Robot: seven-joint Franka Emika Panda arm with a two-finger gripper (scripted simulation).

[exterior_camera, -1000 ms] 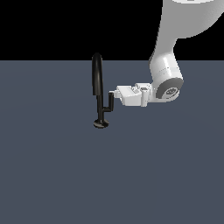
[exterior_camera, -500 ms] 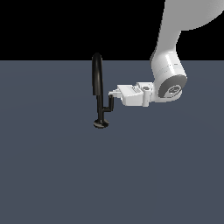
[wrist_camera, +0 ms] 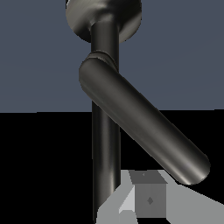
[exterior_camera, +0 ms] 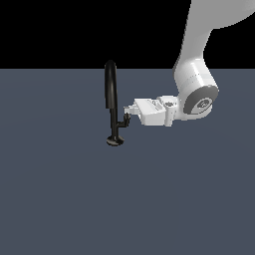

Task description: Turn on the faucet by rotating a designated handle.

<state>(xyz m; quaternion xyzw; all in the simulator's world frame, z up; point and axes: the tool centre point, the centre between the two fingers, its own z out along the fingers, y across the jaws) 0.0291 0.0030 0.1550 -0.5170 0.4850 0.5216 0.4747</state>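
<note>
Exterior view: shows a thin glossy black faucet standing upright on a flat grey-blue floor, round base disc planted left of centre, arched gooseneck spout rising to the dark horizon line. Shows the handle, a short black peg on a small side arm, jutting from the stem toward the exterior view's right, low down, well under the spout's arch. Shows a white Panda arm descending from the upper right corner, wrist bent so the hand lies roughly level and points toward the faucet. Places the gripper right at the handle, fingertips at the peg's top; cannot tell from this distance whether touching or just beside.

Wrist view: looks along the faucet at close range, stem running as a dark vertical bar, base disc at one end against the grey floor. Shows the handle as a thick dark cylinder slanting across the stem, rounded end close to the camera. Catches one pale grey finger with a darker square pad near that rounded end, a narrow gap seeming to separate them. Leaves the other finger out of sight, so cannot tell whether the jaws stand apart or pressed together, or whether anything is gripped.
</note>
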